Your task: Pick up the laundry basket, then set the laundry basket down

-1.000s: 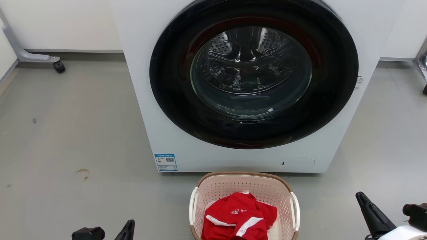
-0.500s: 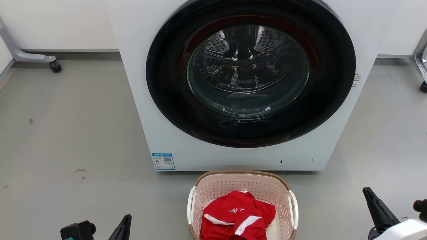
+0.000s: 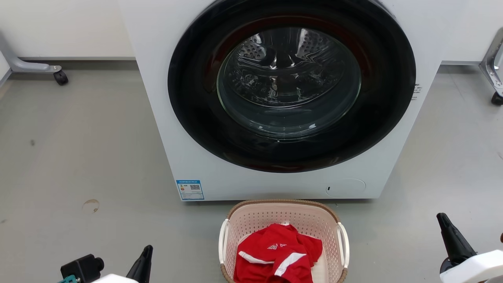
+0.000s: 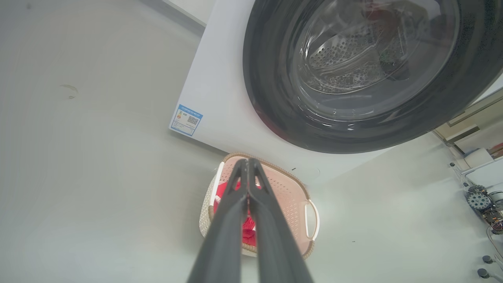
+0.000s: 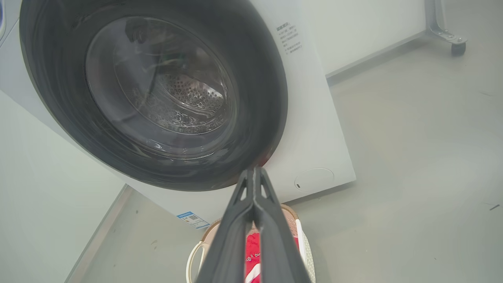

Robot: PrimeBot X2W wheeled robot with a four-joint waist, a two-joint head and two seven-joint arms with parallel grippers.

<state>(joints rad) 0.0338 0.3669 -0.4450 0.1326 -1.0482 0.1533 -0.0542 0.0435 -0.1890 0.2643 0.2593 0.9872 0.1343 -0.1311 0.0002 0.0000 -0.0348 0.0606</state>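
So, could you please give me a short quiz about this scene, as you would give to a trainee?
1. True or false: the laundry basket stands on the floor in front of the washing machine.
2. Which colour is the garment in the basket? A) blue B) red C) green
3. Fill in: the left gripper and the right gripper are both ___, holding nothing.

Key: 1 true; 2 B; 3 shut.

My left gripper [image 3: 147, 250] and right gripper [image 3: 441, 217]: long tapering black fingers [image 4: 224, 228], mounted on glossy white wrist casings [image 3: 473, 268].
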